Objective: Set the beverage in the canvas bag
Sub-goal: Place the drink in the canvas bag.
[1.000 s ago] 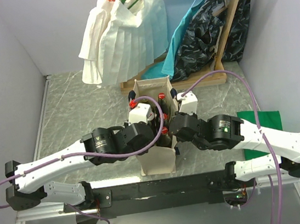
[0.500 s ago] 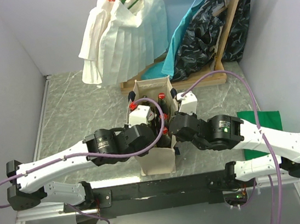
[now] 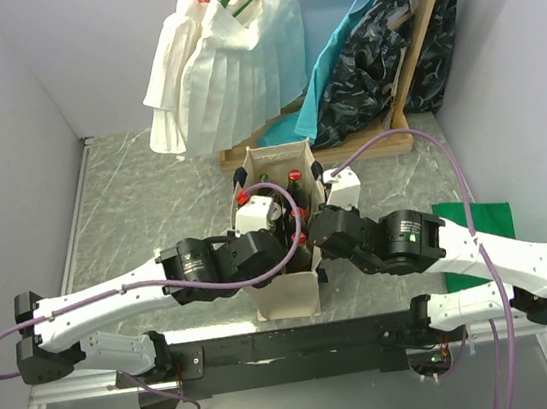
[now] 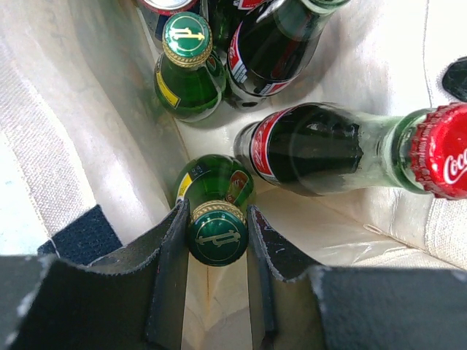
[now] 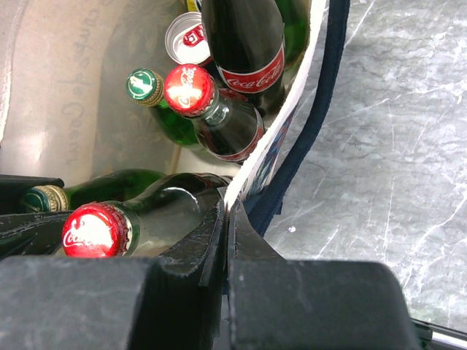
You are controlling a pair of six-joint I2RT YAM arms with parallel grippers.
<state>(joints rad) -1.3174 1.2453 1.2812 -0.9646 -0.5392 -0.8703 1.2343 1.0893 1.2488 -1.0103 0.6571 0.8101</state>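
green bottle point(image 4: 216, 188): inside the canvas bag point(image 4: 102, 117), close to its near wall, cap up, just beside a leaning cola bottle point(image 4: 314, 149).
left fingers point(image 4: 169, 270): clamped on the green bottle, one pad against each side of its green cap, the body below them.
right fingers point(image 5: 198, 251): pressed together on the bag's rim, the cloth pinched between them and a navy strap point(image 5: 321, 109) just outside.
bag: upright on the marbled surface point(image 5: 398, 146), between the arms.
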